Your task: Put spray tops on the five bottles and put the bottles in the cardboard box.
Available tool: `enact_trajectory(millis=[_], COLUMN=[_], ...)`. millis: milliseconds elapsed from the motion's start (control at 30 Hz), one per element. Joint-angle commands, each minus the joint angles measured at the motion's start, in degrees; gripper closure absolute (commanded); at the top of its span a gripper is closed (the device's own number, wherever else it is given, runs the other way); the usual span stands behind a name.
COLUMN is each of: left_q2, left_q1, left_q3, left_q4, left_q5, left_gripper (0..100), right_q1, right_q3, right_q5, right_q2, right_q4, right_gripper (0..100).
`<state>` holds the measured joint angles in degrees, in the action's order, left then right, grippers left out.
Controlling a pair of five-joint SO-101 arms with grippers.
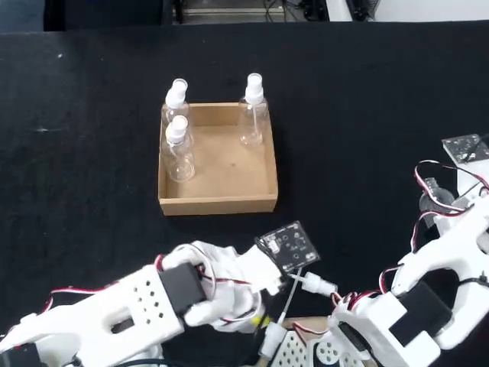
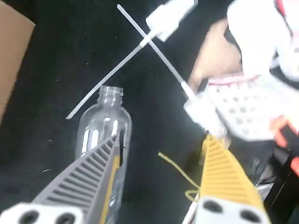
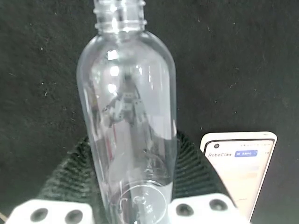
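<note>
While the cardboard box (image 1: 218,205) sits in the middle of the black surface (image 1: 367,115) in the high view, three bottles with spray tops on stand inside it. The corner bottle (image 1: 175,98) is at the far left, the second bottle (image 1: 178,145) is just in front of it, and the third bottle (image 1: 253,115) is at the far right. The left arm (image 1: 145,302) comes in from the near-left edge and the right arm (image 1: 428,298) from the near right. Between them a loose spray top (image 1: 317,284) lies on the surface with its thin tube trailing.

From the left wrist view, the left gripper (image 2: 162,140) has its grey-and-yellow fingers (image 2: 88,172) spread apart with nothing gripped between them. An uncapped bottle (image 2: 103,126) lies on its side on the surface beside the grey finger, its open neck pointing away. Beyond it lie the farther spray top (image 2: 170,16) and the nearer spray top (image 2: 205,114), their tubes crossing.

From the right wrist view, the right gripper (image 3: 133,137) has its black ribbed fingers (image 3: 70,172) pressed against both sides of a clear capless bottle (image 3: 128,93). A phone (image 3: 238,163) lies on the surface just beside it.
</note>
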<state>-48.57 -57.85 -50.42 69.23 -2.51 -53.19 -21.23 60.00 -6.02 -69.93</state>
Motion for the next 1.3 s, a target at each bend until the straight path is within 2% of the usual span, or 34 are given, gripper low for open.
enact_trajectory(millis=[0, 100, 300, 633, 833, 933, 1067, 1267], left_q2=[-1.3, -1.3, -1.3, -1.3, -1.3, -0.9, 5.0, 14.2], left_q1=[-1.1, -2.4, -5.9, -7.4, -7.3, -7.5, -7.5, -7.3], left_q3=[-5.1, -8.8, -10.9, -17.5, -19.1, -20.9, -21.8, -17.2], left_q4=[-11.0, -17.1, -22.1, -28.5, -28.8, -33.0, -37.8, -36.0], left_q5=[5.5, 5.7, 8.4, 9.5, 9.5, 10.3, 11.9, 11.9], left_gripper=[74, 74, 74, 74, 74, 74, 74, 74], right_q1=[-3.1, -4.4, -4.4, -4.4, -4.4, -4.3, -4.3, -4.4], right_q3=[3.1, 3.1, 3.2, 3.1, 3.1, 3.1, 3.1, 3.0], right_q5=[0.4, 0.6, 0.6, 0.6, 0.6, 0.6, 0.6, 0.6], right_q2=[-3.2, -3.2, -3.2, -3.2, -3.2, -3.2, -3.2, -3.2], right_q4=[0.8, 0.9, 0.7, 0.5, 0.4, 0.4, 0.4, 0.4], right_gripper=[98.8, 98.8, 98.8, 98.8, 98.8, 98.8, 98.8, 98.8])
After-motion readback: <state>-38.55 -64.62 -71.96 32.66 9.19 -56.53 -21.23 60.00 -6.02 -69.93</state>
